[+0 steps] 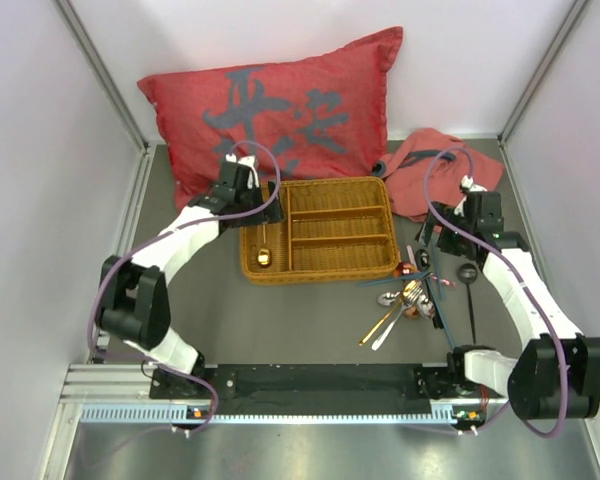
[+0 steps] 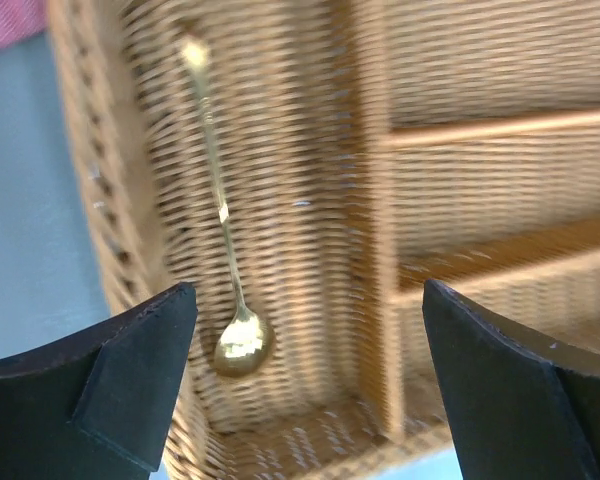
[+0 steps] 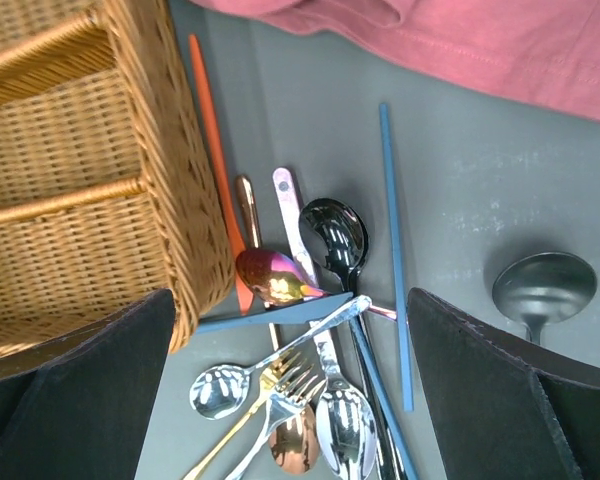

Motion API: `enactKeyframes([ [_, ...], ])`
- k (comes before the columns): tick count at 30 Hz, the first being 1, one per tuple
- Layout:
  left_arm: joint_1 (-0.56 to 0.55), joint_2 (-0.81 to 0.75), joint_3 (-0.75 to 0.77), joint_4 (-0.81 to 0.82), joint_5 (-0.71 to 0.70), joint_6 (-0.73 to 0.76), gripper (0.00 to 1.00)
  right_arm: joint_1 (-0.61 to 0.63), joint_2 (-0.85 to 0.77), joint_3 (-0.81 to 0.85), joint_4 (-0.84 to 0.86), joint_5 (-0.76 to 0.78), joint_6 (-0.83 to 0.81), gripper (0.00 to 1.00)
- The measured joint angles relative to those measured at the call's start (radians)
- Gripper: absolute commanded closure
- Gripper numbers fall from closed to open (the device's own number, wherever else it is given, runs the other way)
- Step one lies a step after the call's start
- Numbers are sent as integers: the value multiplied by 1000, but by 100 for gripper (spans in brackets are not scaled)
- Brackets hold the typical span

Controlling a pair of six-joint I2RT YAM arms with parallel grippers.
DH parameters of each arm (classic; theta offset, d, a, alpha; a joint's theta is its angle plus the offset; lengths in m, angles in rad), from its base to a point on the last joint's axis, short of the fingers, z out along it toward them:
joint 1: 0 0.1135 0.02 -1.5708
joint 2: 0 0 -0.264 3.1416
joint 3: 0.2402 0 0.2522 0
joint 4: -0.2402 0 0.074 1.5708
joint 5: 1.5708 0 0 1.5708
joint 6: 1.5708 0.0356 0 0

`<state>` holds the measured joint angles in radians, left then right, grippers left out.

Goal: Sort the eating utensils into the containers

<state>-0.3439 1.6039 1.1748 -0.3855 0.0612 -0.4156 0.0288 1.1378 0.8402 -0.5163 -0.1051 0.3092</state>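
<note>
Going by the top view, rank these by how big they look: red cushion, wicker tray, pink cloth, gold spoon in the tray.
1. red cushion
2. wicker tray
3. pink cloth, close to the tray; the right arm hides part of it, so this order is unsure
4. gold spoon

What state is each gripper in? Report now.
Left gripper: open, holding nothing, over the slim gold spoon in the tan woven wicker tray.
Right gripper: open, holding nothing, over loose mixed-colour cutlery.

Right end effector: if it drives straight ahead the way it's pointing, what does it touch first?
Probably the iridescent spoon atop the utensil pile, centred ahead of the open right end effector, just off the wicker tray corner. Depth is unclear.
</note>
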Motion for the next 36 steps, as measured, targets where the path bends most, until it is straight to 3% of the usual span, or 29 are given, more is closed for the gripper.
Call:
enactKeyframes([
  [9,0,-171,-7,85,213,0,2,0,204,14,15,-61,-2,16],
  [20,-1,-195,-81,87,257,3,2,0,381,20,68,-77,0,23],
  [23,-1,-195,-85,87,262,2,2,1,419,29,80,-67,1,30],
  [26,-1,-195,-85,87,264,2,2,1,437,37,103,-61,0,40],
  [27,-1,-195,-85,87,264,2,2,1,442,37,114,-57,0,51],
  [30,-1,-195,-85,87,264,2,2,1,450,39,129,-50,2,67],
  [32,-1,-196,-85,87,264,1,2,1,454,39,135,-44,-3,69],
  [36,-1,-204,-88,88,265,-1,2,1,456,39,134,-33,-5,87],
])
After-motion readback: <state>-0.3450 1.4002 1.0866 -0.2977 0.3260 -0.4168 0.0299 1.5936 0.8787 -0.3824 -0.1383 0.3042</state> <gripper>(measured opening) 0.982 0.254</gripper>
